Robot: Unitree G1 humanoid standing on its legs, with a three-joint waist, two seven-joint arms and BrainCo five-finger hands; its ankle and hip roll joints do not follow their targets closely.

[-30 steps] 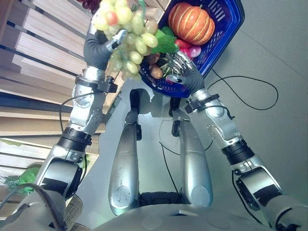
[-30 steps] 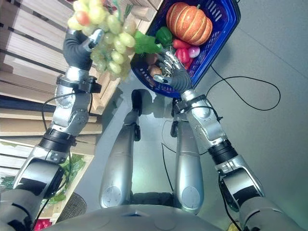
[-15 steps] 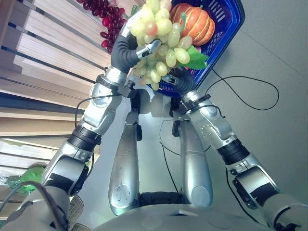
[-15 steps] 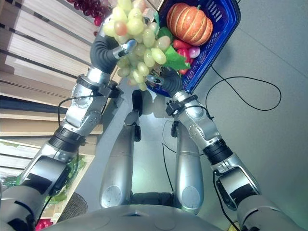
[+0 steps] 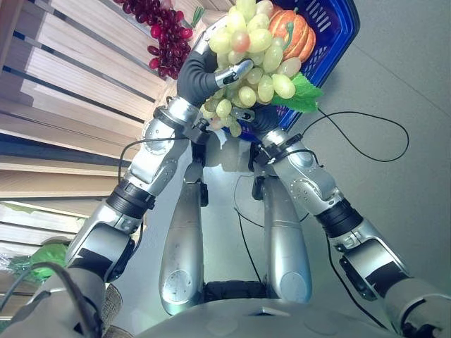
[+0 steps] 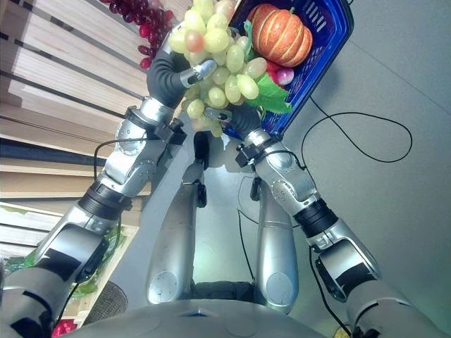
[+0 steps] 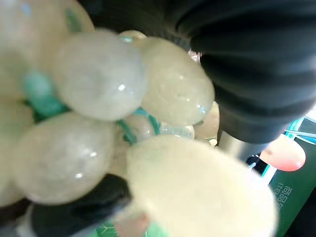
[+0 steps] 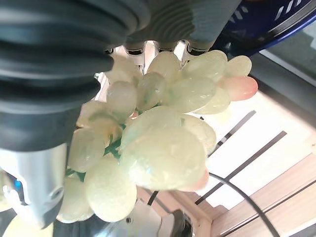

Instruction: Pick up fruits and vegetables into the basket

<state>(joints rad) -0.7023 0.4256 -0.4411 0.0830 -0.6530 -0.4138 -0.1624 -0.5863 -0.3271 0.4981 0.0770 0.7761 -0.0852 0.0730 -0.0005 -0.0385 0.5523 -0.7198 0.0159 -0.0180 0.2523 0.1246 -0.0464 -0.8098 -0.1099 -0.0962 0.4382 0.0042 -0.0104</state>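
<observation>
Fingers of your left hand stay curled round the green grapes, which have swung from beside the shelves to the blue basket rim. Your right hand sits beneath, grip unclear. Closing your right hand on the grapes comes next.

Green grape bunch aloft, seemingly just before blue basket.
</observation>
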